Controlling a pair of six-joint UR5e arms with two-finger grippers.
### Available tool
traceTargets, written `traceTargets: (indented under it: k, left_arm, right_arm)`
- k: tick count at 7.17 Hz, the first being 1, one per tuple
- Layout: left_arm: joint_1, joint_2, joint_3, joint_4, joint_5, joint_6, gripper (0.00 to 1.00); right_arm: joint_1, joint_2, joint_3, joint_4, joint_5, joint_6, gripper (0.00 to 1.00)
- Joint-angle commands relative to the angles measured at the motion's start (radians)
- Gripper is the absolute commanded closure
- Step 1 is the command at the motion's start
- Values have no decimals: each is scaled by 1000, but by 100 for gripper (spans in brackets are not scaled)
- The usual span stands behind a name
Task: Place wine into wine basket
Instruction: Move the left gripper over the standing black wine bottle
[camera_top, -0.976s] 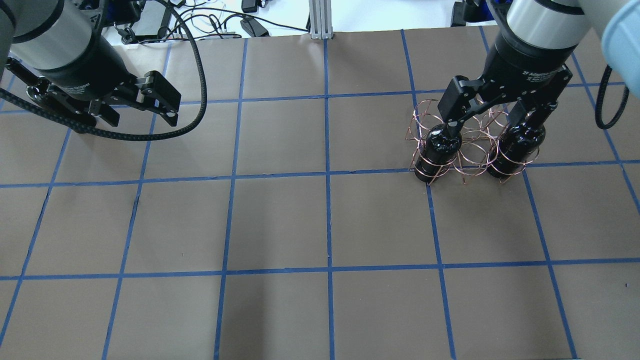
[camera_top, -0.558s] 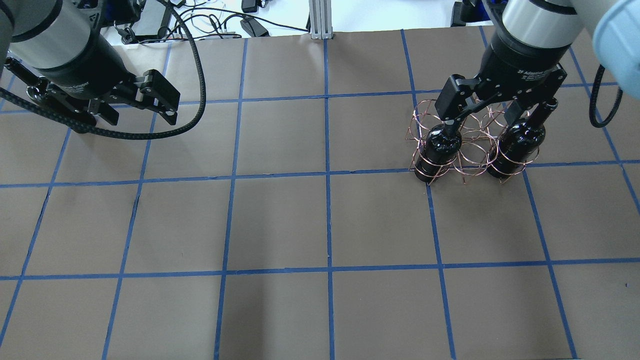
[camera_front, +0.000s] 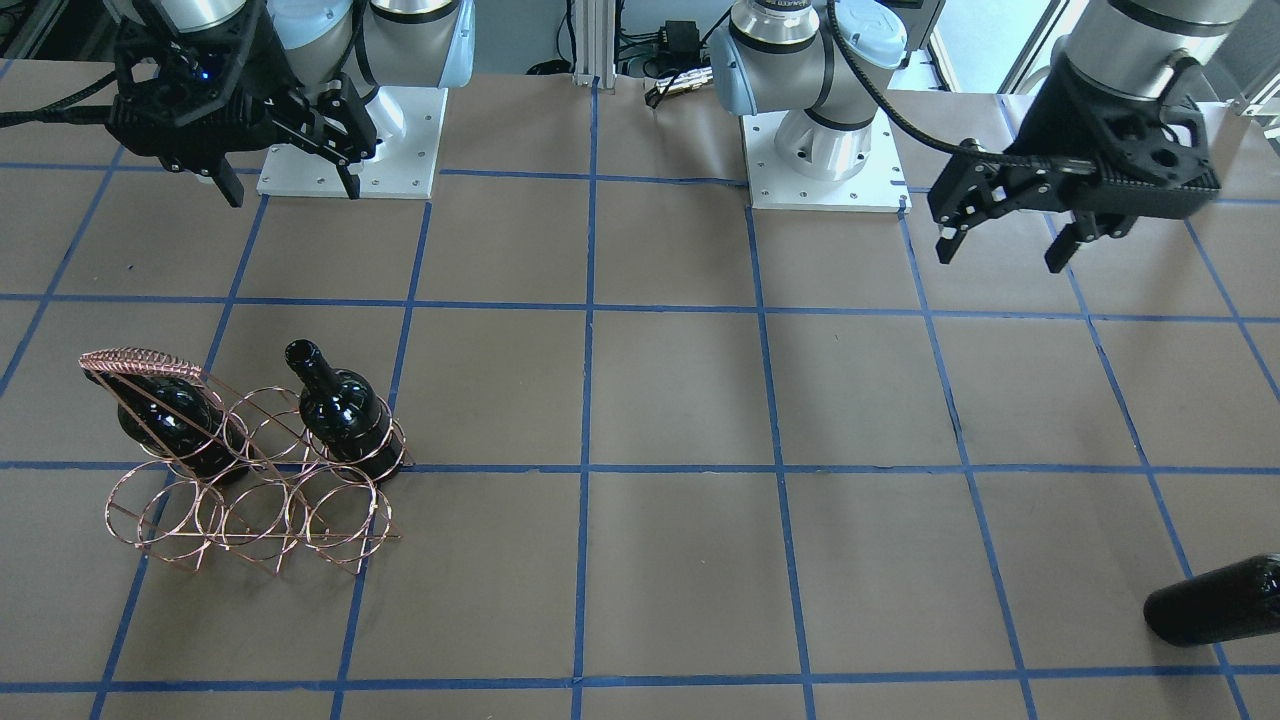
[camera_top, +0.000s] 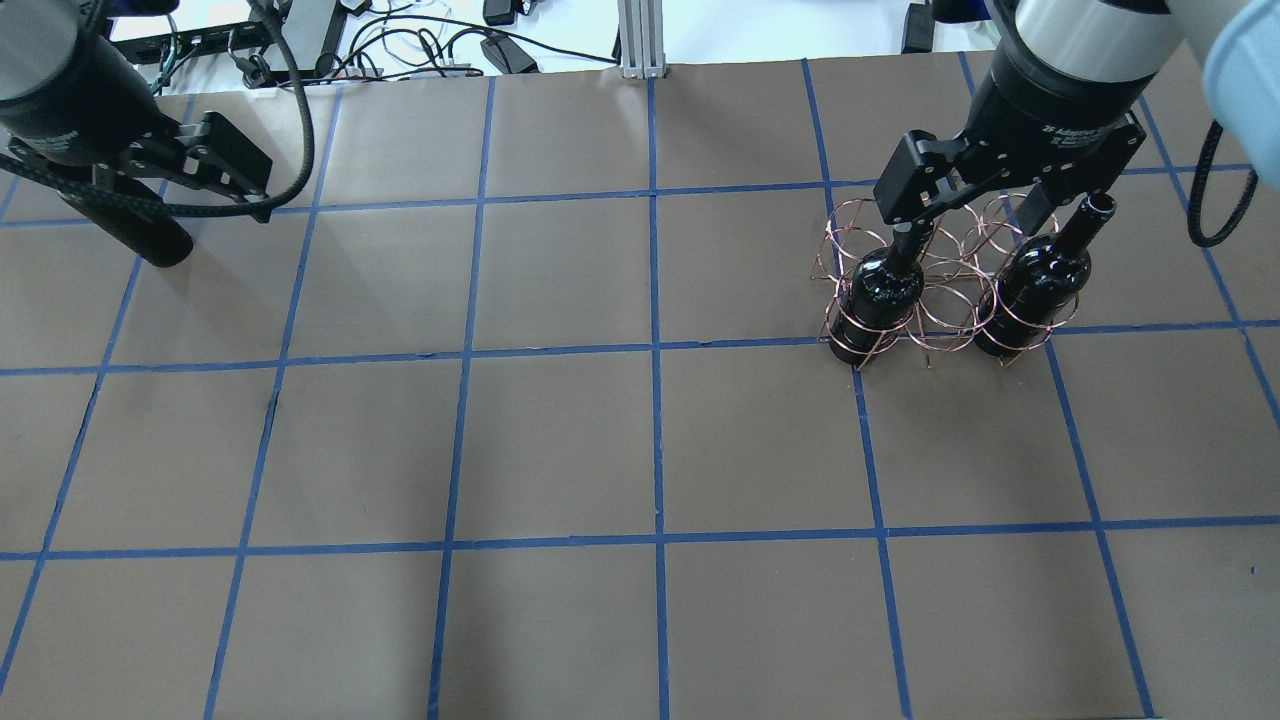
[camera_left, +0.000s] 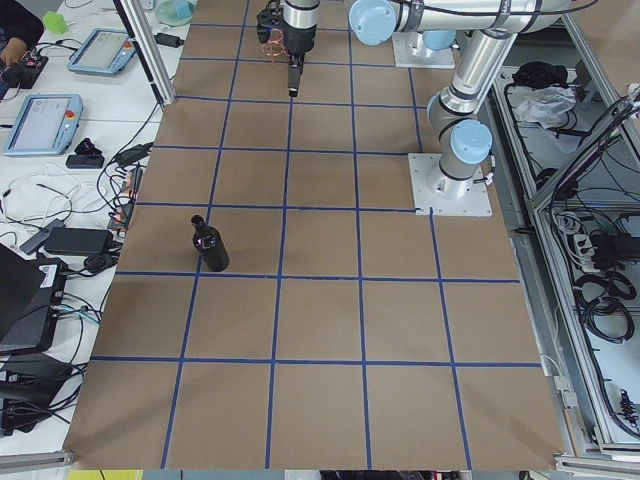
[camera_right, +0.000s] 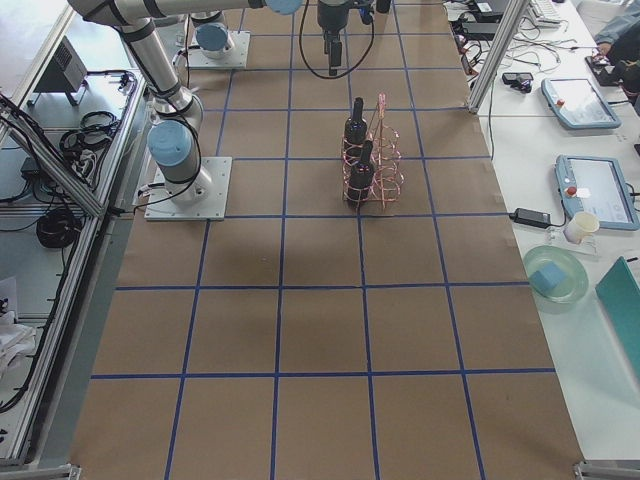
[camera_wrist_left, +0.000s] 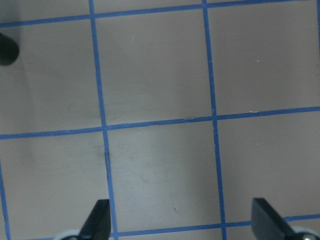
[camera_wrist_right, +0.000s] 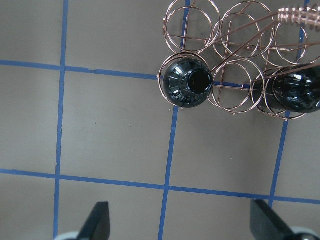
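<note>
Update: my right gripper (camera_top: 970, 215) sits about as high as before, fingers spread; glossy black glass bottle (camera_top: 1035, 290) upright in copper wire basket (camera_top: 945, 305).

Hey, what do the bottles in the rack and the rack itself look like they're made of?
Bottles: likely dark glass, near-black and glossy, with sharp light reflections. Rack: thin metal wire, shiny copper or rose-gold finish; which metal lies under it cannot be told.

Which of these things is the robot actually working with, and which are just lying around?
For the job: basket; two bottles in it; third bottle standing outside it; left gripper and right gripper, both open.
Lying about: two tablets, cup, bowl, cables.
</note>
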Motion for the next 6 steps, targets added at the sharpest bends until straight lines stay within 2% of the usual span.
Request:
traceTargets:
  k: [1, 2, 3, 5, 6]
  left_arm:
    - [113, -62, 84, -1, -2, 125, 0]
    - [165, -108, 142, -3, -3, 180, 0]
    - [217, -164, 202, -3, -3, 223, 0]
    - [318, -278, 289, 2, -8, 262, 0]
    - [343, -336, 344, 26, -8, 269, 0]
  right_arm:
    - [-1, 17, 1, -34, 6, 4, 0]
    - [-1, 25, 1, -34, 68, 4, 0]
    - [-5, 27, -2, -63, 93, 4, 0]
    - [-7, 36, 4, -68, 74, 5, 0]
    - [-7, 39, 6, -54, 31, 5, 0]
